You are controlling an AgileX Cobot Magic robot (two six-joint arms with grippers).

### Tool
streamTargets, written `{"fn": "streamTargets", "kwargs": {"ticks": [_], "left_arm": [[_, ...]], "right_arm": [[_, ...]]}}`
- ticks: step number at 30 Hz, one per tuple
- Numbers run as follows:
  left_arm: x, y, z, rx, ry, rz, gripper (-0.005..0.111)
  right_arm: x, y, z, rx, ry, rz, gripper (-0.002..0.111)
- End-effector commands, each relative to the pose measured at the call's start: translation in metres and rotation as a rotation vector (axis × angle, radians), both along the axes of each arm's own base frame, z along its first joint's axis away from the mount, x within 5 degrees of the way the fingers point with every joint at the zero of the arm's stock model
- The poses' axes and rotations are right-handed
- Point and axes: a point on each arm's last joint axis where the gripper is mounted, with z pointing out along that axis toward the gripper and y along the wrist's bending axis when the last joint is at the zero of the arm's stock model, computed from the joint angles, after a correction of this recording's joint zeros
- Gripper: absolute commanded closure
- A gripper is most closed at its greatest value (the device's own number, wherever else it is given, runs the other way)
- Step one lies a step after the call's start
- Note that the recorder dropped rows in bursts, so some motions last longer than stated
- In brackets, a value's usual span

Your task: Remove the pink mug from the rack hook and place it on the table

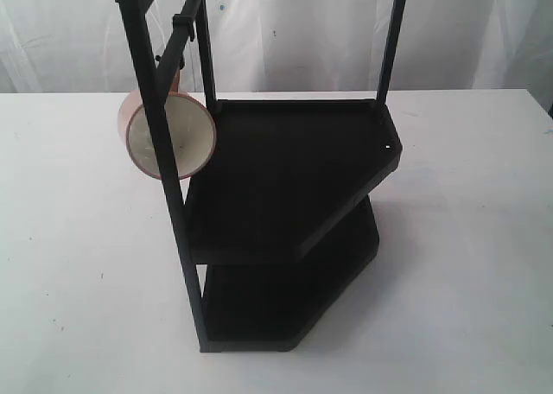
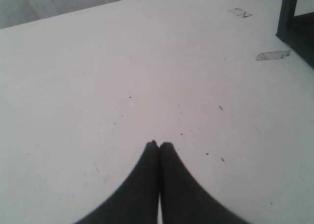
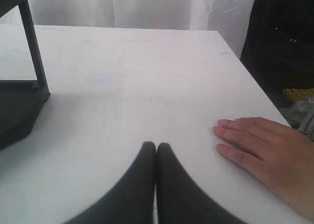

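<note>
Pink mug (image 1: pixel 192 139) hangs on the rack hook (image 1: pixel 185 31), mouth toward the ext. cam, off the L side of the rack (image 1: pixel 285 169) and clear above the table (image 1: pixel 69 264). Rack stands mid-bench, nearer the far edge. Your L gripper (image 2: pixel 159 144): tips pressed together, nothing betw. them, over bare bench w/ a rack corner nearby. R gripper (image 3: pixel 156 145): same, tips together, empty. A hand (image 3: pixel 265 153) lies flat by a bench edge, just beside the R gripper.
</note>
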Motion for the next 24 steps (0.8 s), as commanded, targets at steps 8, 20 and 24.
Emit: {"fn": "streamTargets", "kwargs": {"ticks": [8, 20, 24], "left_arm": [[0.0, 0.0, 0.0, 0.019, -0.004, -0.01, 0.107], [0.004, -0.003, 0.019, -0.541, -0.207, 0.084, 0.107], [0.004, 0.002, 0.025, -0.54, -0.289, 0.118, 0.107]], "right_arm": [[0.0, 0.0, 0.0, -0.008, -0.004, 0.004, 0.108], [0.0, 0.0, 0.0, -0.008, -0.004, 0.004, 0.108], [0.0, 0.0, 0.0, -0.008, -0.004, 0.004, 0.108]]}}
